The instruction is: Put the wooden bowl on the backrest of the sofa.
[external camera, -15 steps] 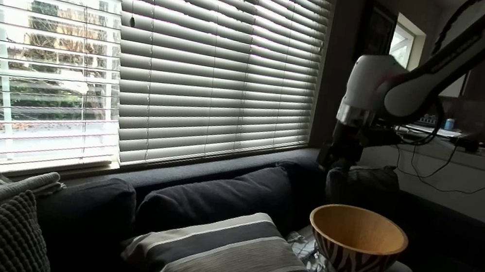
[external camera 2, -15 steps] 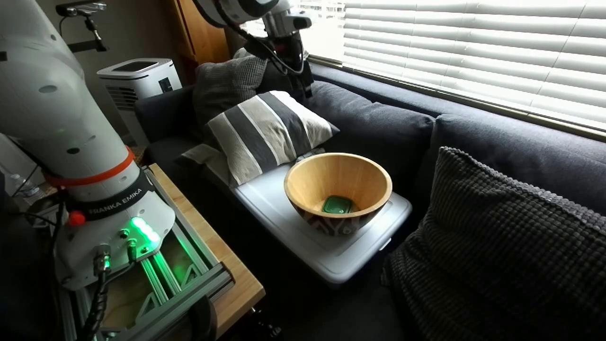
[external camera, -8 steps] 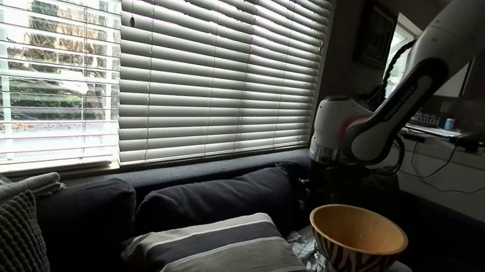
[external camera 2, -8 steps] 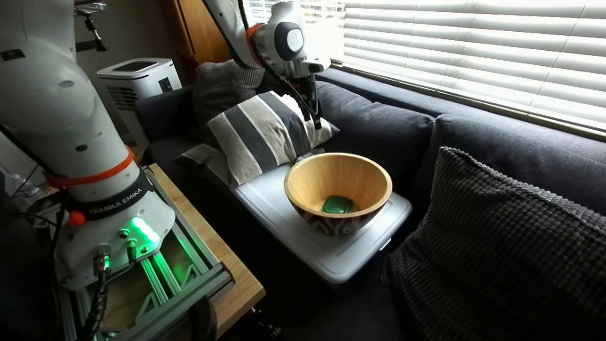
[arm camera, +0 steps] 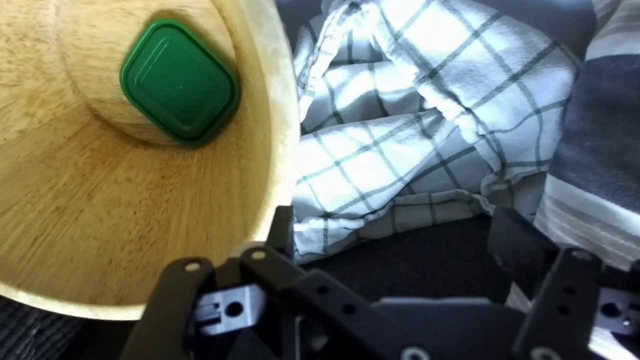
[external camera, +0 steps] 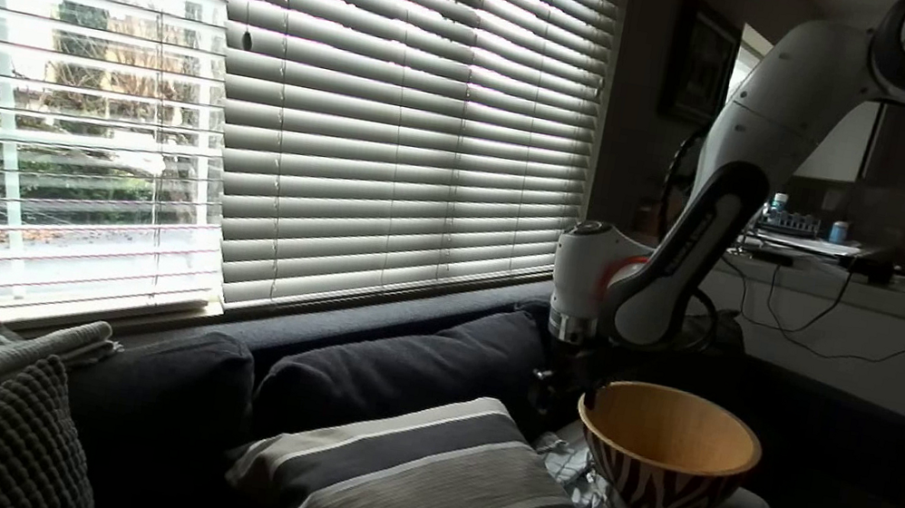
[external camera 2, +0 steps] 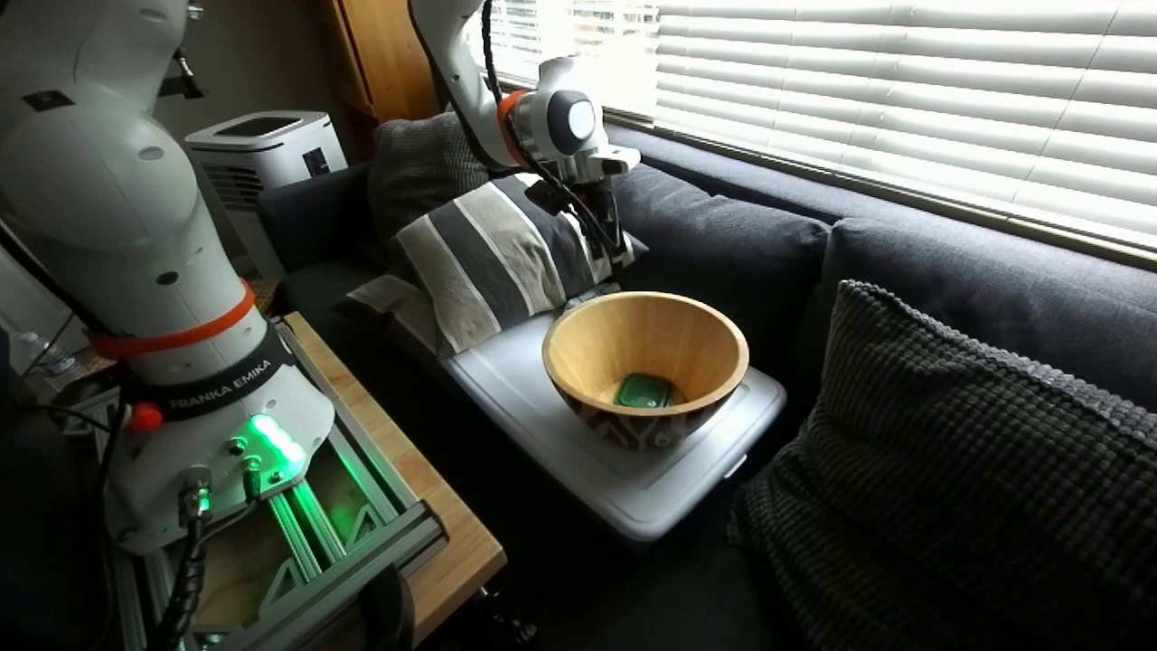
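Your gripper (arm camera: 392,230), jaws wide apart and holding nothing, hovers near the wooden bowl (external camera 2: 633,345), which sits on a grey storage-bin lid (external camera 2: 624,493), so grasp, lift and placing on the sofa's backrest (external camera 2: 768,185) all seem left to you.

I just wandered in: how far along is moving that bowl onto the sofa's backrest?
Done: the gripper is near the wooden bowl. Under way: probably lining up; it's open, holding nothing. Left: grasping, then lifting the bowl off the plastic bin onto the backrest.
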{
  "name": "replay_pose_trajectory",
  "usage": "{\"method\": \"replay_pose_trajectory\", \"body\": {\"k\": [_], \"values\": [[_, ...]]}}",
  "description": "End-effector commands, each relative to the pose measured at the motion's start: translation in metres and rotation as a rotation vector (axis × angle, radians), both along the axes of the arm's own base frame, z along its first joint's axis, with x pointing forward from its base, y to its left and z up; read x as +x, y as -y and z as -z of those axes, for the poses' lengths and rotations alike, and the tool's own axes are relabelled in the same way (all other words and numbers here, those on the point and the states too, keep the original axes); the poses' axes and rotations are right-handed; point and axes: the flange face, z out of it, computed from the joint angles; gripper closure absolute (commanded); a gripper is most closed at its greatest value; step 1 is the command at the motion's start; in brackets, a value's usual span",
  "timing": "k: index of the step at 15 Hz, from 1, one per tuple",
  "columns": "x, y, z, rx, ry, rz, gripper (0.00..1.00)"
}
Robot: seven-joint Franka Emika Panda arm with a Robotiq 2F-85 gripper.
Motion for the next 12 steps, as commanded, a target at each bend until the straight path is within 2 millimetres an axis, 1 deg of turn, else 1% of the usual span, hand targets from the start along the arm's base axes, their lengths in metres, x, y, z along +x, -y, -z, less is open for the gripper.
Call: {"method": "replay_pose_trajectory", "body": {"k": [1,2,3,7,9,12], "values": [[0.001,0.001,-0.001,0.0,0.001,0.0,0.0],[0.002,0.001,-0.001,0.0,0.003,0.0,0.0],[0.002,0.007,0.004,-0.024,-0.024,0.042,0.0],[-0.01,0.025,0.013,-0.059,-0.125,0.138,0.0],[-0.013,0.029,0.02,-0.042,-0.163,0.153,0.0],[-0.006,0.034,0.037,-0.054,-0.134,0.159,0.0]]}}
